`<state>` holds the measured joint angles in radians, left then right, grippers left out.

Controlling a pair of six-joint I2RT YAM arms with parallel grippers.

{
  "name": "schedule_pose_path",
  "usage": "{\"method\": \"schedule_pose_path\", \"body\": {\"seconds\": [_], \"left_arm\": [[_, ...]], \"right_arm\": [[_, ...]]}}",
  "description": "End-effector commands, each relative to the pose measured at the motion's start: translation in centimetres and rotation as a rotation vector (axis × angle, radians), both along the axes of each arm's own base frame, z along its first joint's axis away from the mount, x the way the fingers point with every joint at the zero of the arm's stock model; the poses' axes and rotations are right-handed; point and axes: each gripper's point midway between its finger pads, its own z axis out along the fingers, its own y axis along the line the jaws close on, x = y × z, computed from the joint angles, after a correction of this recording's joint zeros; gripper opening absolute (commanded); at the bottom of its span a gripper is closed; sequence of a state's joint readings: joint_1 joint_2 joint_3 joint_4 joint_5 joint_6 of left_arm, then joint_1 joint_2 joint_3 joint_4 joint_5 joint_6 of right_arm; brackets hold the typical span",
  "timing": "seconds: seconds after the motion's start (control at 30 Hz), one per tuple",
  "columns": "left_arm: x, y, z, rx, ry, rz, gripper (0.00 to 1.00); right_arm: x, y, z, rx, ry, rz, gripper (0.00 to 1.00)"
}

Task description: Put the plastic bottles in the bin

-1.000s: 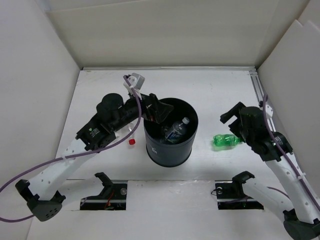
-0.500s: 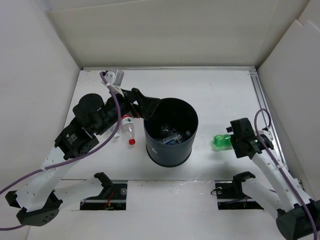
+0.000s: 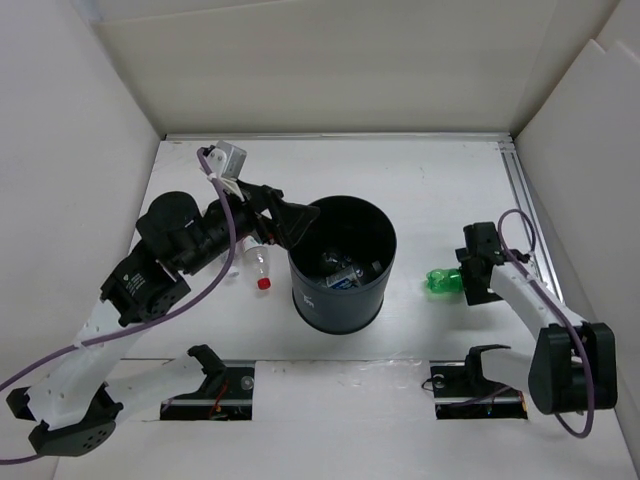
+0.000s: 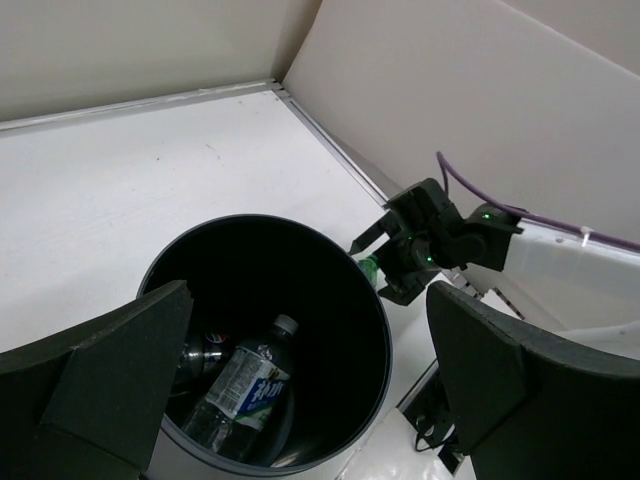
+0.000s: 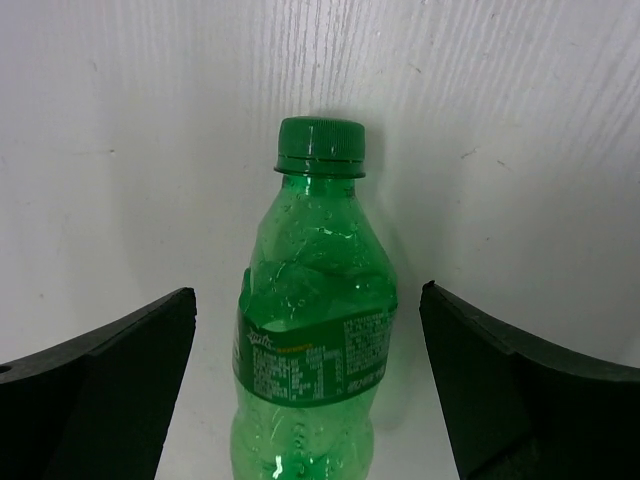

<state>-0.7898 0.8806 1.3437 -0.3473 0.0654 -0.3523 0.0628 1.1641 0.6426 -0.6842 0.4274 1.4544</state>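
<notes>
The black bin (image 3: 342, 300) stands mid-table and holds clear bottles with blue labels (image 4: 235, 385). My left gripper (image 3: 290, 222) is open and empty, just left of the bin's rim (image 4: 300, 225). A clear bottle with a red cap (image 3: 259, 266) lies on the table left of the bin, under my left arm. A green bottle (image 3: 441, 282) lies on its side right of the bin. My right gripper (image 3: 466, 275) is open with its fingers (image 5: 110, 385) either side of the green bottle (image 5: 315, 330), not touching it.
White walls close in the table on the left, back and right. A metal rail (image 3: 522, 195) runs along the right edge. Two dark slots (image 3: 212, 385) sit at the near edge by the arm bases.
My left gripper has drawn back left from over the bin, empty, and a bottle now lies inside. My right gripper has come down around the green bottle.
</notes>
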Motion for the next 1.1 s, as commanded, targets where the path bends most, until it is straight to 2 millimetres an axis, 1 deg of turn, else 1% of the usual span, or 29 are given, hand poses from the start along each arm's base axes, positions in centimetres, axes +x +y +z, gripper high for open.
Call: {"method": "schedule_pose_path", "body": {"seconds": [0.0, 0.03, 0.1, 0.13, 0.2, 0.27, 0.3, 0.33, 0.37, 0.4, 0.43, 0.47, 0.5, 0.53, 0.57, 0.6, 0.67, 0.7, 0.73, 0.77, 0.8, 0.83, 0.87, 0.9, 0.93, 0.97, 1.0, 1.03, 1.07], "left_arm": [[-0.5, 0.0, 2.1, -0.039, -0.065, -0.026, 1.0], [-0.3, -0.3, 1.8, -0.032, -0.057, -0.027, 1.0], [-0.3, -0.3, 1.8, -0.032, -0.057, -0.027, 1.0], [-0.1, -0.5, 1.6, -0.025, -0.051, -0.027, 1.0], [0.1, -0.4, 1.6, -0.032, -0.044, -0.016, 1.0], [0.2, -0.3, 1.6, -0.032, -0.044, -0.005, 1.0], [0.2, -0.3, 1.4, -0.031, -0.031, -0.005, 1.0], [0.3, -0.4, 1.7, -0.034, -0.033, -0.005, 1.0], [0.3, -0.2, 2.1, -0.041, -0.04, 0.004, 1.0], [0.3, -0.2, 1.9, -0.035, -0.034, 0.004, 1.0], [0.1, 0.0, 2.5, -0.044, -0.043, 0.004, 1.0], [0.3, -0.2, 2.6, -0.043, -0.042, 0.004, 1.0], [0.4, -0.3, 3.5, -0.053, -0.052, 0.004, 1.0], [0.2, -0.5, 4.1, -0.06, -0.06, -0.014, 1.0], [0.1, -0.8, 4.5, -0.06, -0.06, -0.028, 1.0], [0.3, -1.2, 6.3, -0.079, -0.08, -0.039, 1.0], [0.1, -2.0, 7.2, -0.07, -0.088, -0.08, 1.0], [0.2, -2.4, 7.8, -0.075, -0.094, -0.094, 1.0], [0.5, -3.1, 8.9, -0.083, -0.104, -0.106, 1.0], [0.3, -3.7, 9.2, -0.078, -0.114, -0.142, 1.0], [0.4, -4.3, 9.4, -0.076, -0.114, -0.161, 1.0], [1.2, -5.4, 8.9, -0.061, -0.097, -0.178, 1.0], [1.2, -5.8, 9.8, -0.074, -0.114, -0.191, 1.0], [1.0, -6.6, 9.7, -0.07, -0.111, -0.234, 1.0], [1.0, -7.1, 9.5, -0.064, -0.105, -0.259, 1.0], [1.6, -8.2, 9.3, -0.063, -0.105, -0.279, 1.0], [1.1, -8.8, 9.5, -0.066, -0.112, -0.323, 1.0], [1.0, -9.3, 9.5, -0.075, -0.104, -0.348, 1.0], [1.4, -10.1, 9.0, -0.069, -0.097, -0.367, 1.0]], "right_arm": [[1.7, 0.3, -0.6, 0.035, -0.035, 0.026, 0.96], [1.8, 0.5, -1.3, 0.043, -0.014, 0.029, 0.95], [1.3, 0.2, -2.0, 0.039, 0.025, 0.026, 0.92], [1.5, 0.1, -2.0, 0.043, 0.028, 0.03, 0.83], [1.0, -0.1, -2.3, 0.046, 0.057, 0.038, 0.72], [1.2, -0.4, -2.5, 0.051, 0.047, 0.035, 0.47], [1.4, -0.6, -2.4, 0.056, 0.037, 0.036, 0.37], [1.4, -0.8, -2.4, 0.064, 0.04, 0.034, 0.33], [1.3, -0.8, -2.4, 0.061, 0.043, 0.042, 0.32], [1.3, -0.9, -2.5, 0.066, 0.046, 0.043, 0.23], [1.5, -1.0, -2.2, 0.062, 0.041, 0.052, 0.15], [2.1, -1.0, -1.2, 0.06, 0.018, 0.053, 0.03], [2.6, -1.3, -0.3, 0.053, -0.013, 0.054, 0.0], [2.9, -1.3, 0.5, 0.051, -0.035, 0.055, 0.0], [3.6, -1.0, 1.6, 0.053, -0.068, 0.097, 0.0], [4.7, -0.8, 4.1, 0.039, -0.142, 0.119, 0.0], [5.9, -0.2, 7.2, 0.024, -0.225, 0.173, 0.0], [7.3, 0.4, 10.4, 0.001, -0.304, 0.206, 0.0], [7.7, 0.8, 13.1, -0.013, -0.372, 0.232, 0.0], [8.2, 1.1, 15.2, -0.033, -0.419, 0.251, 0.0], [8.7, 2.1, 17.4, -0.064, -0.469, 0.32, 0.0], [9.5, 2.8, 21.7, -0.093, -0.575, 0.381, 0.0], [9.9, 3.8, 24.0, -0.119, -0.642, 0.459, 0.0], [10.2, 5.9, 26.4, -0.103, -0.727, 0.574, 0.0], [10.5, 7.6, 30.4, -0.155, -0.86, 0.685, 0.0], [9.9, 9.0, 32.6, -0.161, -0.948, 0.749, 0.0], [9.5, 10.3, 34.8, -0.162, -1.029, 0.801, 0.0], [8.8, 12.5, 37.2, -0.149, -1.126, 0.887, 0.0], [8.0, 13.5, 39.6, -0.145, -1.199, 0.923, 0.0]]}}
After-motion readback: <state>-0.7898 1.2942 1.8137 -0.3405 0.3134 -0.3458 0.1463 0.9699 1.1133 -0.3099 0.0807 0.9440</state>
